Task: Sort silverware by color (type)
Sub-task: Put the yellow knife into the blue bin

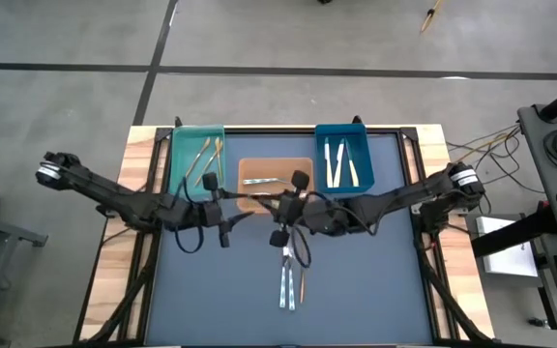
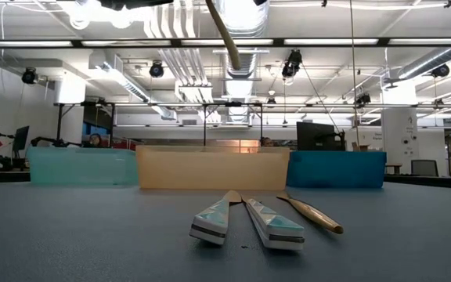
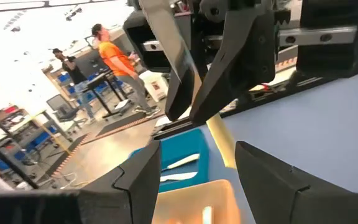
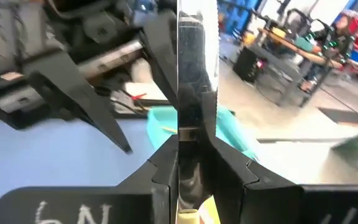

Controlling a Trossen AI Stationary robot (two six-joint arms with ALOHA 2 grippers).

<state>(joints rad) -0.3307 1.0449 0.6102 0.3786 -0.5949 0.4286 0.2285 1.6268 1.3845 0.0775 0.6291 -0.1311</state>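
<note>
Silverware piece (image 4: 191, 68) stands clamped upright between the right gripper's (image 4: 194, 165) fingers. Opposite it, the left gripper (image 3: 194, 158) gapes wide, empty, above the orange bin (image 3: 185, 202).

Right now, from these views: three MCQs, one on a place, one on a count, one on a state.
1. Which bin holds the gold pieces?
A. teal bin
B. orange bin
C. blue bin

2. How many loose pieces lie on the mat?
A. one
B. three
C. six

3. What is the right gripper doing?
A. open, empty
B. shut on a silver piece
C. out of view

Key:
1 A, gold shows only in the teal bin.
2 B, two silver and one gold lie side by side.
3 B, its fingers clamp the shiny strip.
</note>
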